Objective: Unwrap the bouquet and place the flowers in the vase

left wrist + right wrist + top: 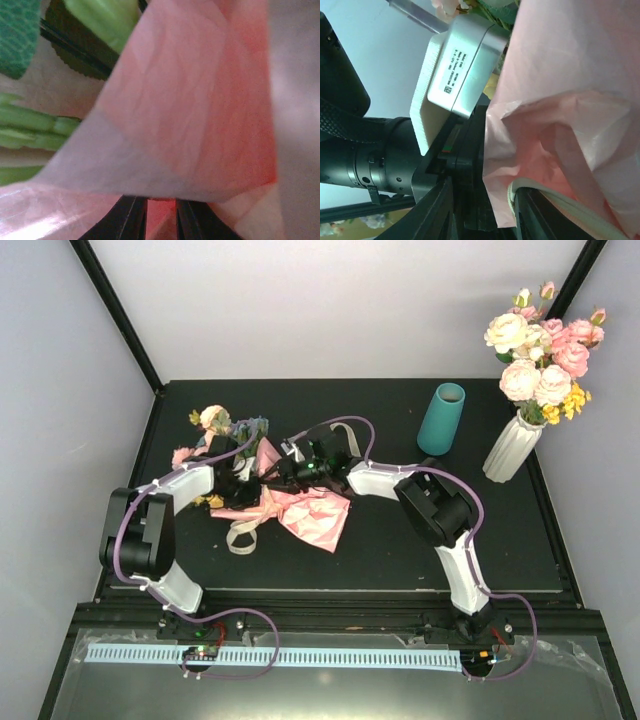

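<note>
The bouquet lies on the black table, its flowers [214, 423] at the far left and its pink paper [312, 512] spread toward the middle. A cream ribbon [243, 532] trails in front of it. My left gripper [240, 486] sits at the wrap; in the left wrist view pink paper [200, 110] covers its tips, green stems [25, 132] lie to the left, and the left gripper [161, 220] is part open around a fold of paper. The right gripper [485, 220] stands open right beside it, with the paper's edge [560, 100] and ribbon [545, 196] at its right finger. The teal vase [441, 418] stands upright, back right.
A white ribbed vase [511, 448] with large pink and cream roses [545, 355] stands at the back right, next to the teal one. The left arm's white wrist camera housing [460, 65] sits close in front of the right gripper. Grey walls enclose the table.
</note>
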### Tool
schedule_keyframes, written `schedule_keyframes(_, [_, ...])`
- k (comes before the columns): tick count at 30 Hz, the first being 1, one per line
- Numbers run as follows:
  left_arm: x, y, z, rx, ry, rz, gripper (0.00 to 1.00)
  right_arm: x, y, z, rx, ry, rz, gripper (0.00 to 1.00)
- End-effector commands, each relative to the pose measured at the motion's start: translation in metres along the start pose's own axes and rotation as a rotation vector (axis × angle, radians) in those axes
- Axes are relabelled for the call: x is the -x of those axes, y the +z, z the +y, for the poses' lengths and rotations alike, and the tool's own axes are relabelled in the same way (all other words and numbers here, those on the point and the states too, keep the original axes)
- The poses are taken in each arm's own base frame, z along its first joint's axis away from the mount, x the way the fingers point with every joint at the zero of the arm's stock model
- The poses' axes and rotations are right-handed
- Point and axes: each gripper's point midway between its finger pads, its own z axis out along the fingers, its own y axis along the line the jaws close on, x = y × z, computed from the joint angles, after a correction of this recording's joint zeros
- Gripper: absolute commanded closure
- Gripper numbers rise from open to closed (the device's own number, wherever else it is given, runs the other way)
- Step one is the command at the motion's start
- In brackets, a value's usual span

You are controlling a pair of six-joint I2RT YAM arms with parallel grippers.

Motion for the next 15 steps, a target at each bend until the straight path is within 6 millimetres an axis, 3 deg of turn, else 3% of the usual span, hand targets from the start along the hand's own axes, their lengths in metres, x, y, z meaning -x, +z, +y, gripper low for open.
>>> schedule_keyframes(1, [0.002,0.005,-0.006,-0.052,-0.015,0.007,0.81,0.006,-0.01,0.054,0.175,-0.073,-0.018,0.63])
schedule_keyframes(7, [0.002,0.006,-0.009,-0.082,-0.031,0.01,0.81,0.005,-0.021,0.091,0.311,-0.092,-0.017,0.63])
schedule_keyframes(15, [0.006,-0.007,-0.024,-0.18,-0.052,-0.038,0.81,0.008,-0.041,0.127,0.349,-0.148,-0.053,0.63])
